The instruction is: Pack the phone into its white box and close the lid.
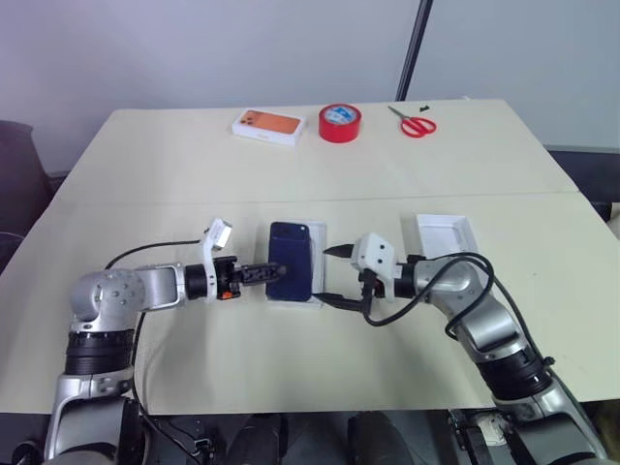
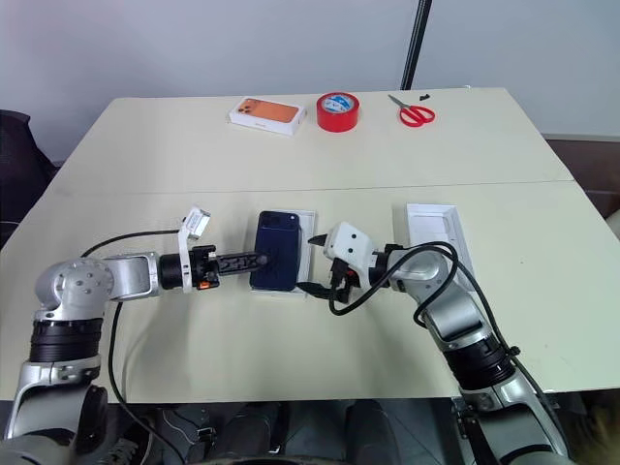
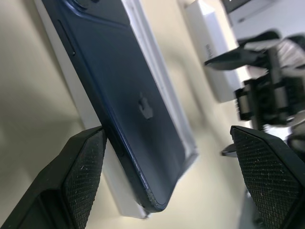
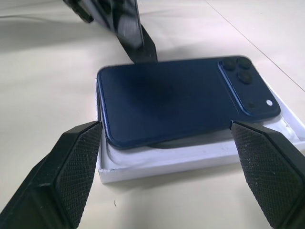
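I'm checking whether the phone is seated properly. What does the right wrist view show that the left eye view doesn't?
Right wrist view: the phone lies tilted on the white box, not sunk in, camera cluster clear.
Left eye view: the lid apart on the table, plus the orange-topped box, red tape and scissors.
Both: phone on box, the left pincer and right pincer open.

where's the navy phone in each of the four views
Left eye: the phone lies mid-table, between the two grippers.
Right eye: the phone, same spot.
Left wrist: it runs diagonally across the frame.
Right wrist: it sits centre.
Shared landmark: the white box beneath it.
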Available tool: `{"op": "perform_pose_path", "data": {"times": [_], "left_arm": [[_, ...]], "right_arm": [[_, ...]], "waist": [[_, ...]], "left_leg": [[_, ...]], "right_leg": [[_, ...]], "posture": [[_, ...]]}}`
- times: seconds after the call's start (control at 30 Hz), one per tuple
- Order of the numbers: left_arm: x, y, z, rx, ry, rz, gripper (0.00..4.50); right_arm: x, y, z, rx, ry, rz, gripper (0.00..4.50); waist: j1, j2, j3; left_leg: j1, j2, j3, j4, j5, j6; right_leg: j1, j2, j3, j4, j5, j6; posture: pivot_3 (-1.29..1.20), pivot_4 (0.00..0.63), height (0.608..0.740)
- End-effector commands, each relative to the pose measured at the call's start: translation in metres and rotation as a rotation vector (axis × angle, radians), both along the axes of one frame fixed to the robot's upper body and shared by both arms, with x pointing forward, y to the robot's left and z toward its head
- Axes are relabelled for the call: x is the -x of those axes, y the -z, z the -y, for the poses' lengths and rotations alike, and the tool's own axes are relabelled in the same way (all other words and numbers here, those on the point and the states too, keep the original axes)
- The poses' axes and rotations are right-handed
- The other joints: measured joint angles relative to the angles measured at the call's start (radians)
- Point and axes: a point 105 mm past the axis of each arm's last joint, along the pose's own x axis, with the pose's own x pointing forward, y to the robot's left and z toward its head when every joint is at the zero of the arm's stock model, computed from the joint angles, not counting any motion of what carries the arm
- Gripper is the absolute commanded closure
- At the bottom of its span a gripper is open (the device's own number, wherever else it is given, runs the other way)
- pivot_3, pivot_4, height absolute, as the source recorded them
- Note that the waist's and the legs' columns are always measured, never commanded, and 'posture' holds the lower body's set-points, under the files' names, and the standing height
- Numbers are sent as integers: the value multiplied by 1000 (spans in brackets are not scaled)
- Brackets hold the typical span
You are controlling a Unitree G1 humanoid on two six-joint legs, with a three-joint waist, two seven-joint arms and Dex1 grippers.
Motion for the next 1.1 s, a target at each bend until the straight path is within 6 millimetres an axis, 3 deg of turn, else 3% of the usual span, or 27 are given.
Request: {"op": "perform_pose_path", "data": {"times": [0.03,0.17,0.37,0.5,0.73,0.93,1.03,1.1], "left_arm": [[-1,-17,12,0,49,87,191],[-7,-35,14,51,35,132,191],[-6,-33,10,22,35,126,191],[6,-15,8,-44,83,86,191],[3,-32,14,16,85,123,191],[-8,-27,-12,-23,-24,148,191],[-23,-24,-31,-89,-136,205,1016],[-30,-24,-37,-115,-181,244,2026]], "right_arm": [[0,-11,-8,-22,-27,50,0],[0,-11,-8,-21,-26,51,0],[0,-9,-9,-19,-25,53,0],[-5,-10,-3,-11,-3,62,0],[-6,-10,-1,-7,0,65,0],[-12,-16,7,-57,57,49,0],[-19,-20,17,-85,109,34,903],[-21,-20,20,-73,126,58,1905]], "waist": [[1,0,0],[1,0,0],[-4,0,0],[-3,0,0],[3,0,0],[-5,0,0],[-1,0,0],[2,0,0]], "left_leg": [[0,0,0,0,0,0],[0,0,0,0,0,0],[0,0,0,0,0,0],[0,0,0,0,0,0],[0,0,0,0,0,0],[0,0,0,0,0,0],[0,0,0,0,0,0],[0,0,0,0,0,0]], "right_leg": [[0,0,0,0,0,0],[0,0,0,0,0,0],[-1,1,0,0,0,0],[-1,1,0,0,0,0],[0,0,0,0,0,0],[-1,1,0,1,0,0],[-1,0,0,1,0,0],[0,0,0,0,0,0]], "posture": [[0,150,740],[0,150,740],[0,150,740],[0,150,740],[0,150,740],[0,150,740],[0,150,740],[0,150,740]]}}
